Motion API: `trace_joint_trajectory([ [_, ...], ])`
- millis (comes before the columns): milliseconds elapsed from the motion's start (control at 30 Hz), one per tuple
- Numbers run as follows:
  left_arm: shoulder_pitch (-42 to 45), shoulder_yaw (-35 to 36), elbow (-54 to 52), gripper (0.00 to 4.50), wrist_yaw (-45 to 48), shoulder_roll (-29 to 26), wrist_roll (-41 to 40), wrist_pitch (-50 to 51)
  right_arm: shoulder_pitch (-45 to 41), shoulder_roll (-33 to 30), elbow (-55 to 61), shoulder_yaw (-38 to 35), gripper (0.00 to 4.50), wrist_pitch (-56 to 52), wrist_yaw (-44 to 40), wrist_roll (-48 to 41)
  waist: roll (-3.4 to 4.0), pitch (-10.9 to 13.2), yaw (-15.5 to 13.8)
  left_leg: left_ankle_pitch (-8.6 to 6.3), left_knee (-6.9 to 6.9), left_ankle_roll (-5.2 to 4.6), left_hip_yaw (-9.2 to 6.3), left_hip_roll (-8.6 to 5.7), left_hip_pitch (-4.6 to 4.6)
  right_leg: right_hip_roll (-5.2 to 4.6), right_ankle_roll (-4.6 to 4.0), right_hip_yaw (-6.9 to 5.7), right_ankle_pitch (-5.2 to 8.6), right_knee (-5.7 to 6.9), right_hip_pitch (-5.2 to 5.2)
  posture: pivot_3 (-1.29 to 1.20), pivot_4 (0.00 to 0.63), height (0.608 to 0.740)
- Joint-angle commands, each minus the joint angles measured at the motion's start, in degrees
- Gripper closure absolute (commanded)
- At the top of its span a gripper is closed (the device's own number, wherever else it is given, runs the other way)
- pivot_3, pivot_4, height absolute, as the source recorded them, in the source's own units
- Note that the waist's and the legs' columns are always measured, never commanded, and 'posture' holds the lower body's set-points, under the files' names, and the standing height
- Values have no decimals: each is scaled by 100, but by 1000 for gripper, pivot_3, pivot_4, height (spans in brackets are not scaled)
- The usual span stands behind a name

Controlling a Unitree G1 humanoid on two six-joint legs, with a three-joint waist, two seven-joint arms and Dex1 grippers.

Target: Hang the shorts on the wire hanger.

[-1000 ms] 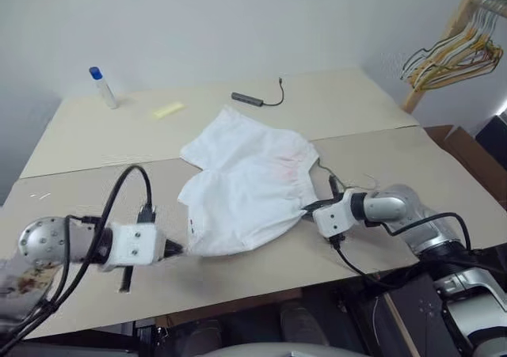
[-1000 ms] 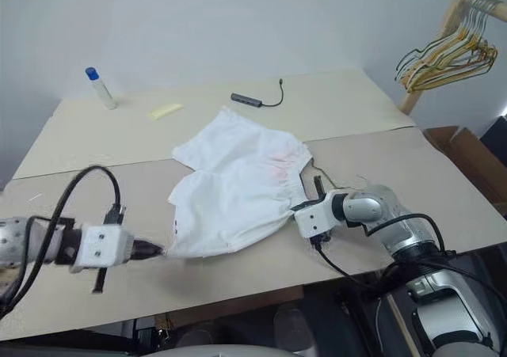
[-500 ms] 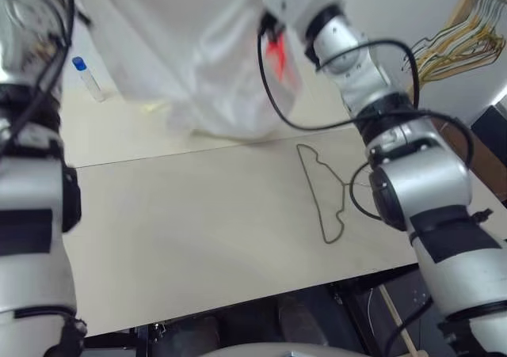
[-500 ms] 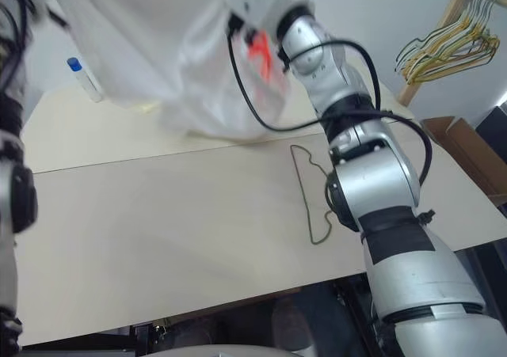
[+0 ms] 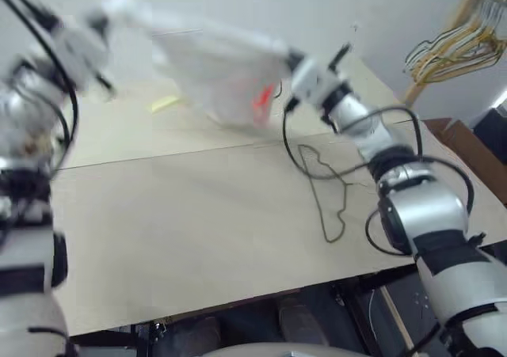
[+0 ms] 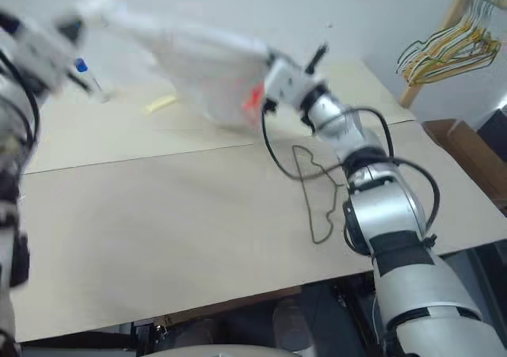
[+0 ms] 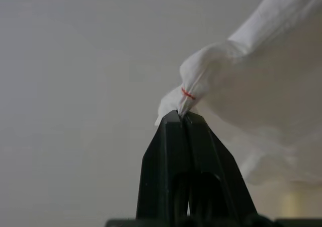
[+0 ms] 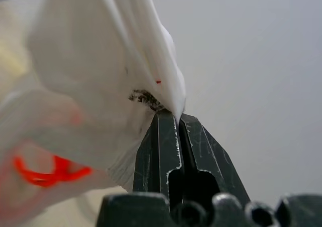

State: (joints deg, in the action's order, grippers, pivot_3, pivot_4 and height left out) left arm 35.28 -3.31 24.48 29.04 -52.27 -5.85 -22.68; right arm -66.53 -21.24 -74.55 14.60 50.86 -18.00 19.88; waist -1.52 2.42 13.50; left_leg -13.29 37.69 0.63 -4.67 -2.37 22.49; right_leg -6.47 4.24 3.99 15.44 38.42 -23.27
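Observation:
The white shorts (image 5: 218,72) hang stretched in the air above the far half of the table, held at both ends. My left gripper (image 7: 182,115) is shut on one bunched corner, high at the left. My right gripper (image 8: 171,114) is shut on the other edge, near a red mark on the fabric (image 5: 263,100). The olive-green wire hanger (image 5: 323,191) lies flat on the table, below and in front of the right gripper, with its hook toward the right.
A bunch of yellow, green and white hangers (image 5: 451,52) hangs on a wooden rack at the far right. A small bottle with a blue cap (image 6: 83,76) and a yellow slip (image 5: 165,104) sit on the far left of the table (image 5: 174,230).
Both grippers lifted the shorts off the table, uncovering the wire hanger. Over the last half second the shorts came lower and farther back, and are now stretched between the grippers.

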Motion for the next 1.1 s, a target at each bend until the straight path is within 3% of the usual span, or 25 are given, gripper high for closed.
trace_joint_trajectory([
  [33,-1162,854,-2355,4500,622,-476,-1114,1217,215,26,280,-181,4452,391,-1686,-644,-1,0,102,-1,10,-2,0,8,-2,3,0,2,0,7,1,-49,0,740],
  [167,-2512,1557,-3644,4500,1304,-987,-1737,2494,730,66,507,-180,4452,581,-3104,-1104,5,2,177,-5,8,-6,0,21,-44,20,-4,1,-1,-9,30,-45,0,740],
  [267,-3120,1904,-4017,4500,2047,-1421,-1850,2912,929,40,657,-80,4452,742,-3337,-1068,19,9,138,-15,-6,-14,1,19,-138,30,-5,-3,1,-41,129,-43,0,740],
  [400,-3848,2213,-4251,4500,3176,-1876,-1746,2891,1084,-187,806,275,4452,1123,-2872,-376,24,12,60,-30,-49,-8,8,21,-237,32,-8,-3,6,-92,231,-48,0,740],
  [533,-4469,2371,-4478,4500,4199,-2164,-1598,2718,1136,-439,899,624,4452,1293,-2009,432,24,13,-24,-30,-66,-7,12,28,-231,37,-12,-2,6,-119,222,-54,0,740],
  [733,-4831,2294,-5243,4500,4922,-2095,-1803,2748,1177,-759,960,1062,4452,1321,-851,1380,24,12,-83,-30,-67,-7,17,30,-228,37,-16,2,5,-124,223,-65,0,740],
  [900,-5090,2177,-5878,4500,5120,-1912,-1966,2936,1373,-1040,1170,1247,4452,1657,-561,1585,24,12,-100,-30,-68,-7,19,33,-228,38,-20,3,6,-129,224,-84,0,740],
  [1100,-5655,2304,-5861,4500,5466,-1692,-1758,2689,1877,-1356,1792,1276,4452,1995,-730,1316,23,12,-89,-30,-67,-8,21,35,-231,40,-22,4,7,-130,232,-106,0,740],
])
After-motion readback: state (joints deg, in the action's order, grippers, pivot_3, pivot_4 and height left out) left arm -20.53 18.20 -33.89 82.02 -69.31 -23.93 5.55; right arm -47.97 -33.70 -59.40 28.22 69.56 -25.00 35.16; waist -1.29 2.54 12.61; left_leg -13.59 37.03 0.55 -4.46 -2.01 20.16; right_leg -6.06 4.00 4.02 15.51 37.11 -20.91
